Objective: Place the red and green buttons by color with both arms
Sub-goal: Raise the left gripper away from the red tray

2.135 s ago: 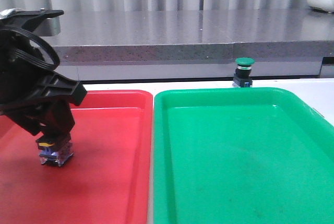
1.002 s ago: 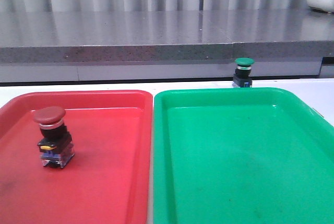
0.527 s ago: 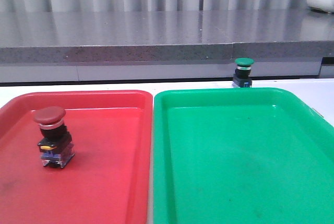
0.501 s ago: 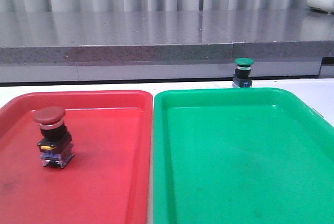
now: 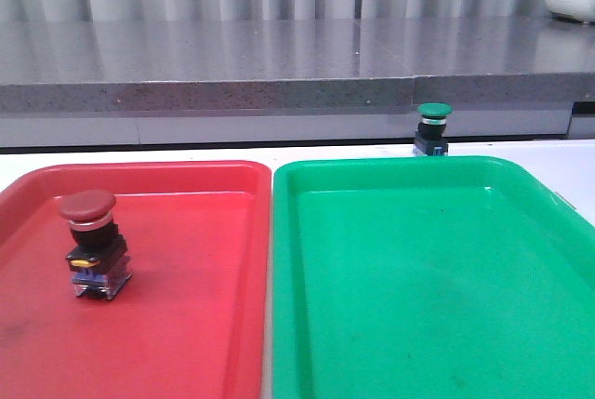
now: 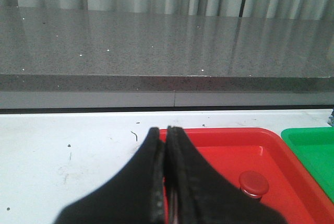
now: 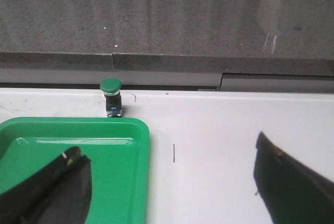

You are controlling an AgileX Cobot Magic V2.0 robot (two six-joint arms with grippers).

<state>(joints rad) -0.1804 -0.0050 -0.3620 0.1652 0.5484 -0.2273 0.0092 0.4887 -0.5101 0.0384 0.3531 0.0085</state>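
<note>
The red button stands upright inside the red tray, in the tray's left half and nearer its far rim than its near one. Its dark red mushroom cap sits above a silver collar and a black block with a blue and clear base, which rests flat on the tray floor. Nothing touches it. In the left wrist view only the cap of the red button shows, within the red tray.

The green button stands upright on the white table, outside both trays, just beyond the far rim of the green tray and toward that rim's right part. In the right wrist view the green button is close to the far right corner of the green tray, apart from the rim, with the grey ledge behind it.

The two trays lie side by side, the red on the left and the green on the right, their long rims almost touching.

The left gripper has its two black fingers pressed together with nothing between them, raised clear of the red tray. The right gripper is spread wide and empty, one finger over the green tray and the other over the bare table.
</note>
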